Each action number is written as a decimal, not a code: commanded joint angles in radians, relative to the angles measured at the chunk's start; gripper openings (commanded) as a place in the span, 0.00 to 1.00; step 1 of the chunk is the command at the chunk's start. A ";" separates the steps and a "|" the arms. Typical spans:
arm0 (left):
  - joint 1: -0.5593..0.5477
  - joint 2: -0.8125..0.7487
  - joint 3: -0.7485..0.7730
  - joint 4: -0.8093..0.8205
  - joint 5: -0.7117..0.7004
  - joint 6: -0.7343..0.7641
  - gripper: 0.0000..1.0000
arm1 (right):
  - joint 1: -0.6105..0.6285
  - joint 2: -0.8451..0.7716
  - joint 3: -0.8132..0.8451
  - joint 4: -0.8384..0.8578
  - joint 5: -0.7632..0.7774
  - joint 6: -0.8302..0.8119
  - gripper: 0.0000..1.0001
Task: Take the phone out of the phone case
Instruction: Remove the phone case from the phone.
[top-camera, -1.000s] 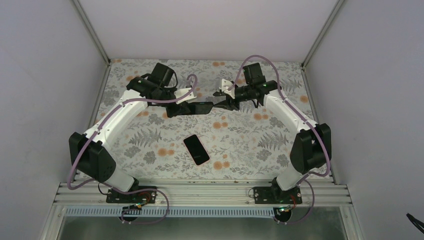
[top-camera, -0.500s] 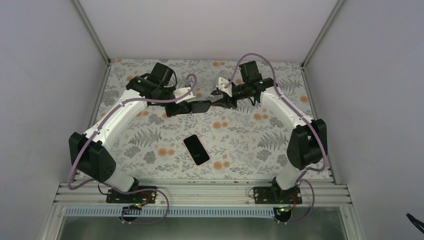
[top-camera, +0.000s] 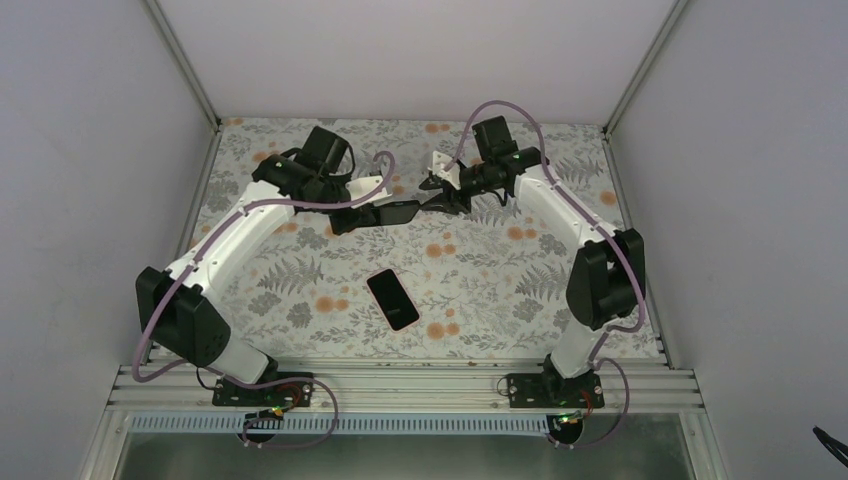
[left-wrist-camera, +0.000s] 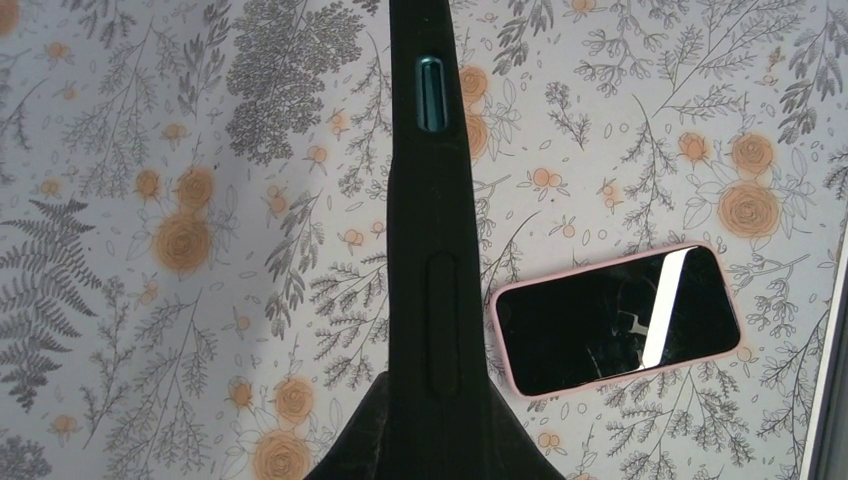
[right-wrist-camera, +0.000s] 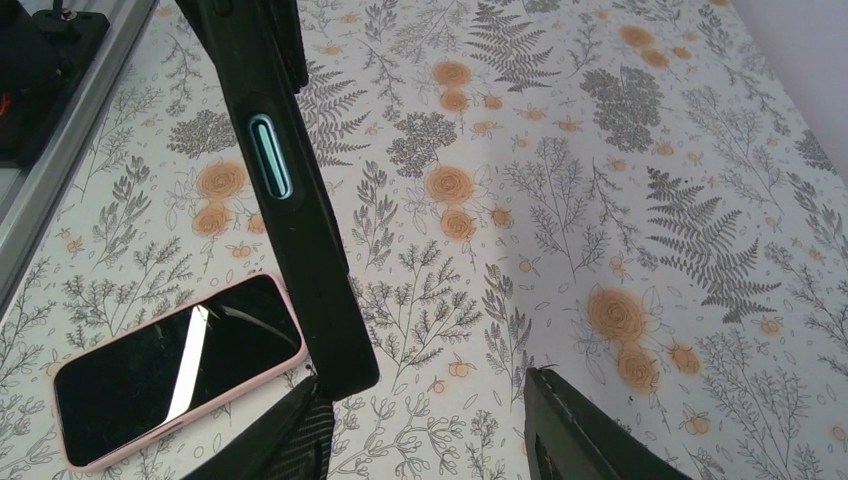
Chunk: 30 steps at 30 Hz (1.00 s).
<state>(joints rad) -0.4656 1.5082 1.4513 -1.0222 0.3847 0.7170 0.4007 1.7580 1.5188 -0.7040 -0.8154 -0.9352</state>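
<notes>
My left gripper (top-camera: 358, 216) is shut on a black phone case (top-camera: 397, 212) and holds it edge-up above the table. In the left wrist view the case (left-wrist-camera: 434, 200) runs up from between my fingers (left-wrist-camera: 435, 405) and shows a teal side button. My right gripper (top-camera: 438, 201) is open at the case's free end. In the right wrist view the case's corner (right-wrist-camera: 300, 230) sits against the left finger (right-wrist-camera: 285, 430), while the gap between the jaws (right-wrist-camera: 420, 390) is empty. I cannot tell whether a phone is inside the case.
A pink-edged phone (top-camera: 392, 298) lies screen-up on the floral table (top-camera: 500, 280), near the middle and below the held case. It also shows in the left wrist view (left-wrist-camera: 615, 320) and the right wrist view (right-wrist-camera: 175, 370). An aluminium rail (top-camera: 400, 385) borders the near edge.
My right gripper has shifted slightly left and toward the back at the case's end, and its arm has swung with it. My left gripper and the pink-edged phone have not moved.
</notes>
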 joint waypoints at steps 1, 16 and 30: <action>-0.072 -0.056 -0.015 -0.112 0.131 0.052 0.02 | -0.011 0.037 0.082 0.106 0.078 0.015 0.47; -0.155 -0.041 -0.015 -0.130 0.101 0.034 0.02 | -0.013 0.057 0.130 0.087 0.108 -0.004 0.46; -0.178 -0.065 -0.033 -0.181 0.067 0.030 0.02 | -0.014 0.079 0.152 0.085 0.123 -0.029 0.46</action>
<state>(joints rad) -0.5632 1.4914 1.4414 -1.0222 0.2276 0.6563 0.4061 1.8191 1.6043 -0.8402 -0.7731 -0.9630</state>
